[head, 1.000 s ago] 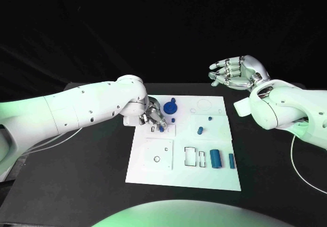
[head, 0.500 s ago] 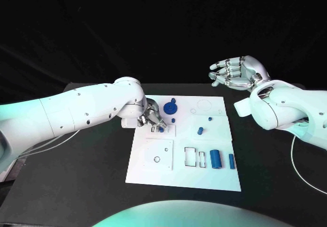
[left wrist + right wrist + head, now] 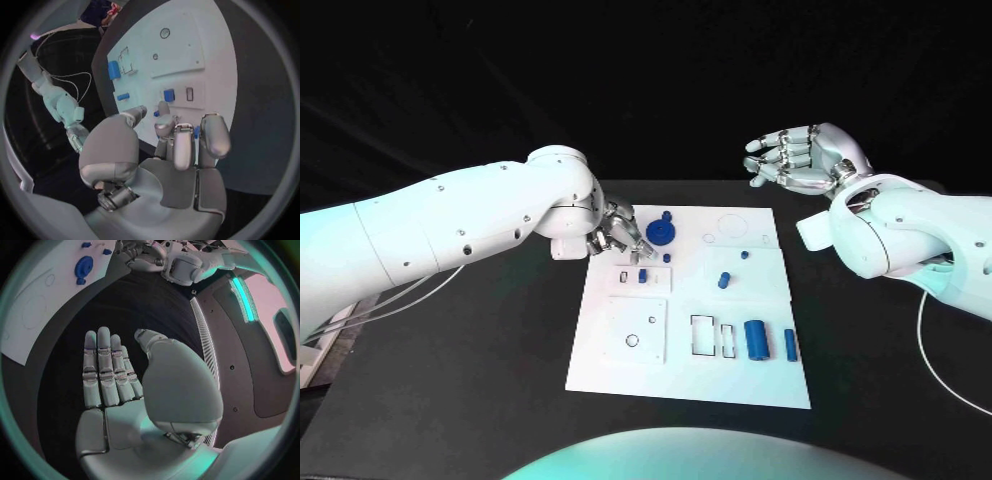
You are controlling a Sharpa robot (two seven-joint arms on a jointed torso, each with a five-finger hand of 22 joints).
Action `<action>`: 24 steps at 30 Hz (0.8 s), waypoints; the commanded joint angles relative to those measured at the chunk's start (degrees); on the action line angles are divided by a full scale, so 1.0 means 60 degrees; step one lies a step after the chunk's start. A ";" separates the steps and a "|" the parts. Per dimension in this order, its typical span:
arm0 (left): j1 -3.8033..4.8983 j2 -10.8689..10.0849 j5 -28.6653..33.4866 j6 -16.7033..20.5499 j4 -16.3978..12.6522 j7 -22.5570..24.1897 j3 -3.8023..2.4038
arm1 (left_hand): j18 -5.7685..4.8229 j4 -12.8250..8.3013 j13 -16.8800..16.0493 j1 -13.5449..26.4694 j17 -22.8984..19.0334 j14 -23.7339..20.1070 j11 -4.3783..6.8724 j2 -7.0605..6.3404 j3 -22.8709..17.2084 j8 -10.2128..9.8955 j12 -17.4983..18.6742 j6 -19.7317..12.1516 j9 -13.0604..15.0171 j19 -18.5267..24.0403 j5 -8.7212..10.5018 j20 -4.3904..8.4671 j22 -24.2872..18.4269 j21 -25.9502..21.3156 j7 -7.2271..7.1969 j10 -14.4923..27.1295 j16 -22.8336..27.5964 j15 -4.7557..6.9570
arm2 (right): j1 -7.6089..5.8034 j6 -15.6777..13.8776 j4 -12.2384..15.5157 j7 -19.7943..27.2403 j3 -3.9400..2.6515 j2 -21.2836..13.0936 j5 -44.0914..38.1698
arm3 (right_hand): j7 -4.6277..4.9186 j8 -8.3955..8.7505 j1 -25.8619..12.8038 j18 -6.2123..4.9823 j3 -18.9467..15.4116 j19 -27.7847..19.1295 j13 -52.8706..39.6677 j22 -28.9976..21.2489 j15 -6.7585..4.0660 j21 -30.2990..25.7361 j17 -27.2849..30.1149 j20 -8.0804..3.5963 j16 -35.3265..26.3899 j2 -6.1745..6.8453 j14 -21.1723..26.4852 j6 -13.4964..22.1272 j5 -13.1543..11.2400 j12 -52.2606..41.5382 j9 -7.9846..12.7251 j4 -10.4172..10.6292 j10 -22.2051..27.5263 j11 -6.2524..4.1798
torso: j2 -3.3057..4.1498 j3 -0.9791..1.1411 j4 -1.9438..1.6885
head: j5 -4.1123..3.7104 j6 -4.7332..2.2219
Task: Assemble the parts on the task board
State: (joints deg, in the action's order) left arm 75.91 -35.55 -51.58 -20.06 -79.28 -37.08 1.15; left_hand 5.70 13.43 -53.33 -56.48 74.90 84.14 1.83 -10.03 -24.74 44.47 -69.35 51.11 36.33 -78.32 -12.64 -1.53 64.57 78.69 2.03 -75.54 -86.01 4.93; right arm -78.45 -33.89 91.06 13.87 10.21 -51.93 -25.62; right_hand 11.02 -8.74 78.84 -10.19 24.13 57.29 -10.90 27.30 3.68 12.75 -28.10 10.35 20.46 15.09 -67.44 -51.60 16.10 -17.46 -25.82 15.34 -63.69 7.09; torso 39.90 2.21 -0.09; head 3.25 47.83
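The white task board [image 3: 689, 380] lies flat in the middle of the black tabletop [image 3: 459, 370], with blue parts scattered over it. A small blue block [image 3: 643, 275] sits in a slot in the board's far left area, just in front of the left hand [image 3: 620, 238], and a tiny blue piece [image 3: 666, 257] lies just beside it. A round blue disc [image 3: 659, 229] with a knob sits at the far edge of the board, close to the left hand's fingertips. Near the middle lie an oblong blue part [image 3: 724, 278] and a small blue peg [image 3: 744, 252]. Toward the near right side stand a blue cylinder [image 3: 759, 338] and a narrow blue bar [image 3: 790, 342], next to two empty rectangular cutouts [image 3: 715, 335].

The left hand hangs over the board's far left corner, fingers curled downward and apart, nothing held between them; in the left wrist view its fingertips [image 3: 164, 111] point at the board close to the block, without touching it as far as can be seen.

The right hand [image 3: 798, 157] is raised well away from the board, beyond its far right corner, open and holding nothing, fingers loosely bent
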 commanded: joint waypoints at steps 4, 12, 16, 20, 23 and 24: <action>0.0210 -0.0150 -0.0275 -0.0140 0.0008 -0.0237 -0.0142 | -0.0046 0.0156 0.0381 -0.0468 0.1096 0.0605 -0.0112 -0.0005 0.0235 -0.0272 0.0268 -0.0392 -0.0050 0.0188 0.0027 0.0008 -0.0360 -0.0228 0.0171 0.0371 0.0045 -0.0048 | 0.0014 0.0047 -0.0032 0.0117 -0.0001 0.0001 0.0009 | 0.0048 0.0045 -0.0113 -0.0034 -0.0008 -0.0046 0.0008 -0.0014 0.0039 -0.0066 0.0009 0.0035 -0.0054 0.0023 0.0000 -0.0039 -0.0033 0.0062 0.0014 0.0015 -0.0071 0.0001 | -0.0005 0.0016 0.0006 | 0.0023 -0.0081; 0.0312 -0.0013 -0.0912 -0.0005 0.0879 -0.0145 -0.0185 | 0.0036 0.0379 0.1299 -0.1239 0.1077 0.0594 -0.0374 0.0138 0.0378 -0.0846 0.0872 -0.0833 -0.0368 0.0431 -0.0076 -0.0188 -0.0805 -0.0505 0.0469 0.1122 0.0054 -0.0272 | 0.0021 0.0052 -0.0050 0.0114 -0.0001 0.0008 0.0010 | 0.0046 0.0045 -0.0114 -0.0035 -0.0008 -0.0044 0.0019 -0.0020 0.0038 -0.0071 0.0009 0.0036 -0.0061 0.0021 -0.0003 -0.0039 -0.0031 0.0063 0.0015 0.0012 -0.0075 0.0000 | 0.0014 0.0014 0.0007 | -0.0020 -0.0180; 0.0324 0.0118 -0.1127 0.0050 0.1390 -0.0040 -0.0189 | 0.0036 0.0459 0.1340 -0.1261 0.1080 0.0595 -0.0416 0.0133 0.0436 -0.0940 0.0887 -0.0861 -0.0443 0.0427 -0.0067 -0.0221 -0.0803 -0.0508 0.0514 0.1151 0.0052 -0.0309 | 0.0025 0.0053 -0.0054 0.0112 -0.0001 0.0012 0.0010 | 0.0046 0.0045 -0.0114 -0.0035 -0.0008 -0.0044 0.0019 -0.0020 0.0038 -0.0071 0.0009 0.0036 -0.0061 0.0021 -0.0003 -0.0039 -0.0031 0.0063 0.0015 0.0012 -0.0075 0.0000 | 0.0013 0.0011 0.0004 | 0.0011 -0.0198; 0.0328 0.0287 -0.1213 -0.0035 0.1903 0.0072 -0.0154 | 0.0041 0.0511 0.1367 -0.1232 0.1074 0.0593 -0.0439 0.0089 0.0528 -0.0993 0.0893 -0.0851 -0.0493 0.0435 -0.0048 -0.0247 -0.0826 -0.0523 0.0537 0.1170 0.0054 -0.0331 | 0.0028 0.0052 -0.0050 0.0106 -0.0001 0.0019 0.0010 | 0.0045 0.0045 -0.0113 -0.0036 -0.0006 -0.0043 0.0025 -0.0024 0.0038 -0.0073 0.0009 0.0036 -0.0065 0.0017 -0.0005 -0.0039 -0.0030 0.0064 0.0016 0.0009 -0.0077 -0.0001 | 0.0025 0.0017 0.0003 | -0.0043 -0.0228; 0.0326 0.0389 -0.1227 -0.0088 0.2170 0.0146 -0.0090 | 0.0044 0.0518 0.1474 -0.1242 0.1066 0.0589 -0.0456 0.0081 0.0572 -0.1066 0.0956 -0.0868 -0.0552 0.0445 -0.0041 -0.0267 -0.0844 -0.0535 0.0556 0.1240 0.0058 -0.0347 | 0.0029 0.0047 -0.0047 0.0094 -0.0001 0.0014 0.0010 | 0.0045 0.0045 -0.0113 -0.0036 -0.0006 -0.0043 0.0025 -0.0024 0.0038 -0.0073 0.0009 0.0036 -0.0065 0.0017 -0.0005 -0.0039 -0.0030 0.0064 0.0016 0.0009 -0.0077 -0.0001 | 0.0044 0.0012 0.0015 | -0.0038 -0.0251; 0.0326 0.0424 -0.1228 -0.0099 0.2251 0.0167 -0.0058 | 0.0044 0.0519 0.1516 -0.1242 0.1067 0.0589 -0.0462 0.0076 0.0587 -0.1085 0.0983 -0.0872 -0.0567 0.0444 -0.0038 -0.0271 -0.0841 -0.0535 0.0562 0.1269 0.0057 -0.0352 | 0.0029 0.0045 -0.0047 0.0086 -0.0001 0.0011 0.0010 | 0.0045 0.0045 -0.0113 -0.0036 -0.0006 -0.0043 0.0025 -0.0024 0.0038 -0.0073 0.0009 0.0036 -0.0065 0.0017 -0.0005 -0.0039 -0.0030 0.0064 0.0016 0.0009 -0.0077 -0.0001 | 0.0048 0.0006 0.0015 | -0.0051 -0.0251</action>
State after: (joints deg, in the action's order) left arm 77.82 -33.37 -57.54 -20.05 -66.36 -37.48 0.68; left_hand 5.72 16.60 -44.37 -63.58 74.91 83.94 -0.94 -9.26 -21.58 38.15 -63.65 46.11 32.97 -75.69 -12.89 -2.91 59.54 75.83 5.37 -68.47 -86.01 3.26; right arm -78.32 -33.88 90.73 13.92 10.21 -51.87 -25.42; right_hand 11.02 -8.74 78.63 -10.19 24.13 57.29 -10.84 27.26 3.68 12.53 -28.11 10.35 20.46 15.30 -67.44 -51.60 16.10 -17.46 -25.77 15.34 -63.69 7.09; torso 40.07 2.28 -0.05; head 3.04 46.41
